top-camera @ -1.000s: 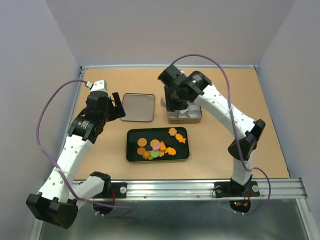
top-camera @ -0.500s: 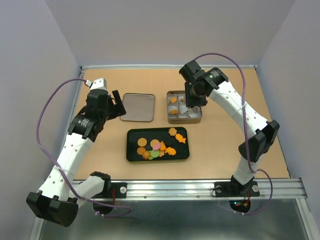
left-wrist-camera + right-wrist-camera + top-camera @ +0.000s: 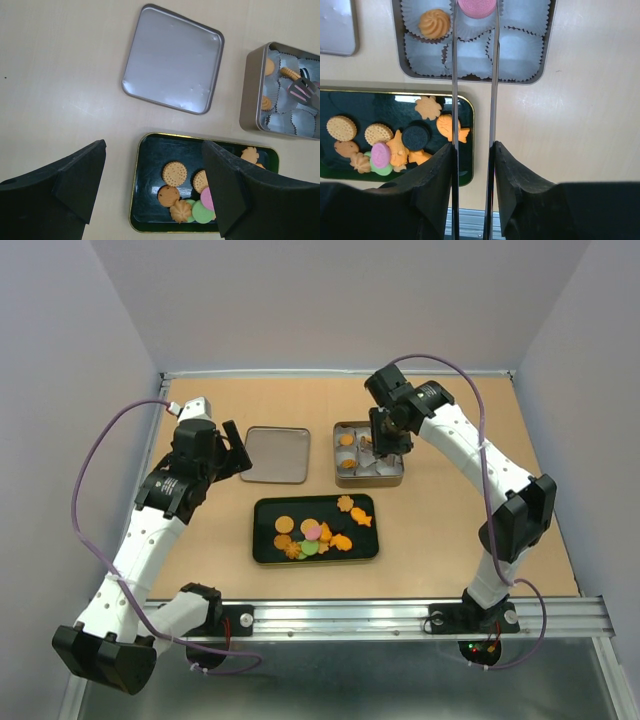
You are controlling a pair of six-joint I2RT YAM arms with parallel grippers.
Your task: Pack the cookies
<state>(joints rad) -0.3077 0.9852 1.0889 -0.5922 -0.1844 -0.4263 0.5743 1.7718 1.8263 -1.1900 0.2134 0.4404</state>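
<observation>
Lying nearest the arm bases, a black tray (image 3: 265, 515) holds most of the cookies (image 3: 315, 533). There are round tan ones, 1 dark sandwich, pink and green discs, and orange fish, star and flower shapes, bunched toward the tray's middle and right end.

Farther out on the left, a square metal lid (image 3: 275, 454) lies flat on the table (image 3: 450, 530), apart from the tray. The left gripper (image 3: 238, 452) hangs by the lid's left edge with its fingers spread wide and nothing between them.

Farther out on the right, level with the lid, stands an open silver tin (image 3: 345, 480) lined with white paper cups (image 3: 517, 47). The right gripper (image 3: 385, 445) hangs over this tin, its fingers clamped on a pair of thin metal tongs (image 3: 454, 100).

The tong tips pinch 1 pink cookie (image 3: 476, 7) over a cup in the tin's middle row. Whether it touches the paper cannot be told. 1 orange swirl cookie (image 3: 434, 23) sits in the neighbouring cup.
</observation>
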